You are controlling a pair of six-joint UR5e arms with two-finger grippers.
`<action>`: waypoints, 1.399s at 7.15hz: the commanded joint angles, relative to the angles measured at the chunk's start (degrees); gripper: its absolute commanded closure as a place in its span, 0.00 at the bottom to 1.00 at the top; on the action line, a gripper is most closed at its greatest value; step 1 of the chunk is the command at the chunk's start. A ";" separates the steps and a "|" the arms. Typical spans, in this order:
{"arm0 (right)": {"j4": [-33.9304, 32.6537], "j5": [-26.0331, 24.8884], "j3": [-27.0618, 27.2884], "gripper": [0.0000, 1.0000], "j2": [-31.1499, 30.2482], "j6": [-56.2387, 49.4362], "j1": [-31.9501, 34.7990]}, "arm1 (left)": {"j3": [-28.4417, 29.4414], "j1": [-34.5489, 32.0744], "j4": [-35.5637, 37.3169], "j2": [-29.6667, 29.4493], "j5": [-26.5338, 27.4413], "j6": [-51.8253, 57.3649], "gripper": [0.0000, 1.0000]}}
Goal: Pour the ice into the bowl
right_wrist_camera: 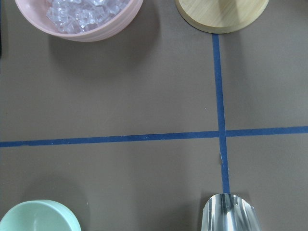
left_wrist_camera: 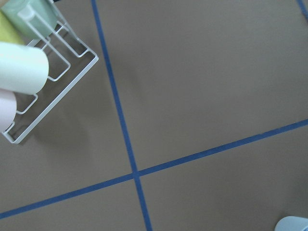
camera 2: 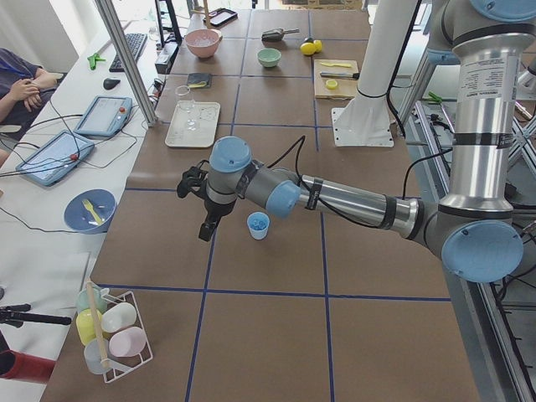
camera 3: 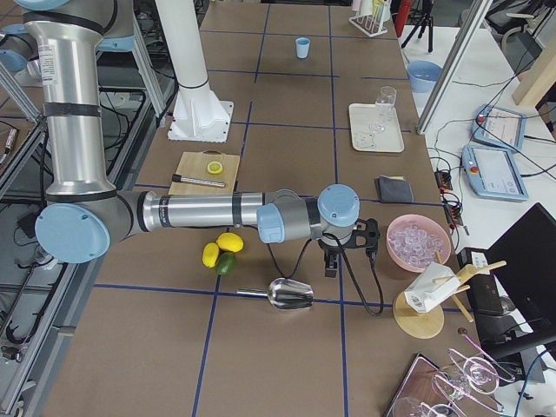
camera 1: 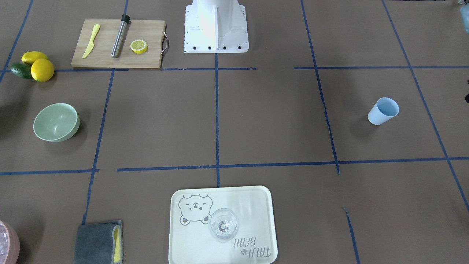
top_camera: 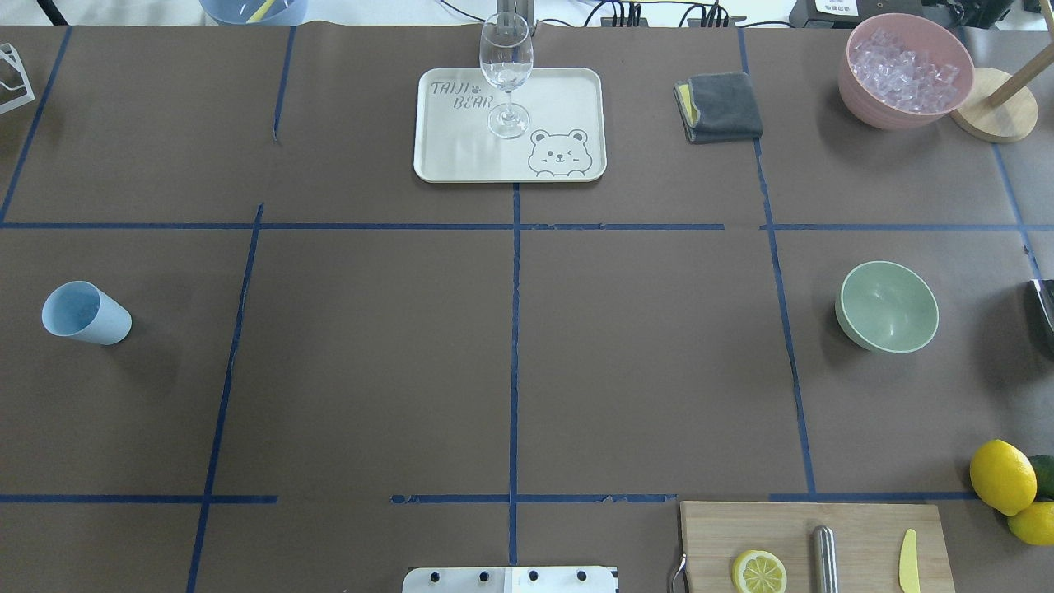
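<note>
The pale mint-green bowl (camera 1: 56,122) (top_camera: 888,306) stands upright on the robot's right side of the table, and its rim shows at the bottom of the right wrist view (right_wrist_camera: 38,216). No ice shows in it, and I see the ice in the pink bowl. A light blue cup (top_camera: 85,313) (camera 2: 258,224) stands on the robot's left side; I cannot make out what it holds. My left gripper (camera 2: 206,228) hangs just beside that cup; it is open. My right gripper (camera 3: 331,263) hovers near the table's right end, open.
A pink bowl (top_camera: 906,70) (right_wrist_camera: 79,17) full of clear pieces stands at the far right, beside a round wooden base (top_camera: 994,115). A metal scoop (camera 3: 287,295) (right_wrist_camera: 230,214) lies close to my right gripper. There is also a tray (top_camera: 445,140) with a stemmed glass (top_camera: 506,62), a cutting board (top_camera: 865,535) and lemons (top_camera: 1002,476).
</note>
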 commanded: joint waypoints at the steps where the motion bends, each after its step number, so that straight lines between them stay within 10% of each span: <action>1: 0.63 0.26 2.02 0.00 0.24 1.92 -1.53 | -7.02 6.93 -16.11 10.30 3.59 -16.36 0.00; 6: 1.84 -5.52 11.97 0.00 -3.01 18.07 -14.16 | -9.68 25.82 -40.53 24.49 24.23 -43.40 0.00; 10: 19.52 -14.41 10.66 0.00 -7.85 34.00 -27.46 | -9.67 28.85 -42.76 25.74 33.68 -44.74 0.00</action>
